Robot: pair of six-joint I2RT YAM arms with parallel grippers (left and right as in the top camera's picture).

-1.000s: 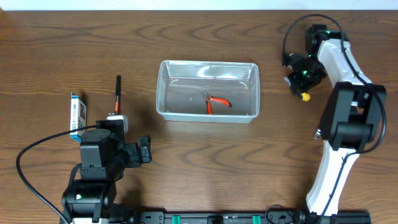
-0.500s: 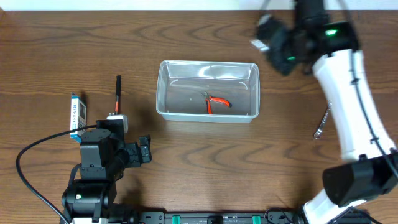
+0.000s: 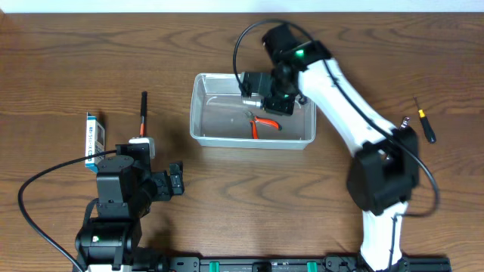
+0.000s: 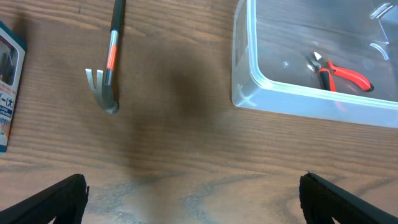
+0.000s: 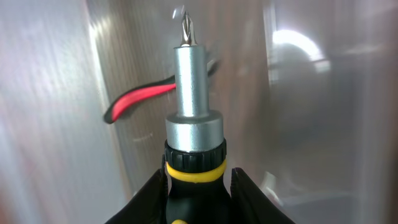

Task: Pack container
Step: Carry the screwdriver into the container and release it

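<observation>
Brown wood-grain table (image 3: 60,60) bears the clear container (image 3: 253,141), a hammer (image 3: 144,113) nearby.

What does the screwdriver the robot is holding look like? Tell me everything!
The screwdriver has a shiny silver metal shaft with a cross-shaped tip and a black handle with a yellow ring. The right gripper clamps the handle. It hangs above the clear container, tip aimed left near the red pliers inside.

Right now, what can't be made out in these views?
Right wrist: the screwdriver handle is cut off by the bottom edge, inside the right gripper.
Overhead: the arm's wrist hides the screwdriver over the container.
Left wrist: the blue-and-white box is cut by the left edge.
</observation>
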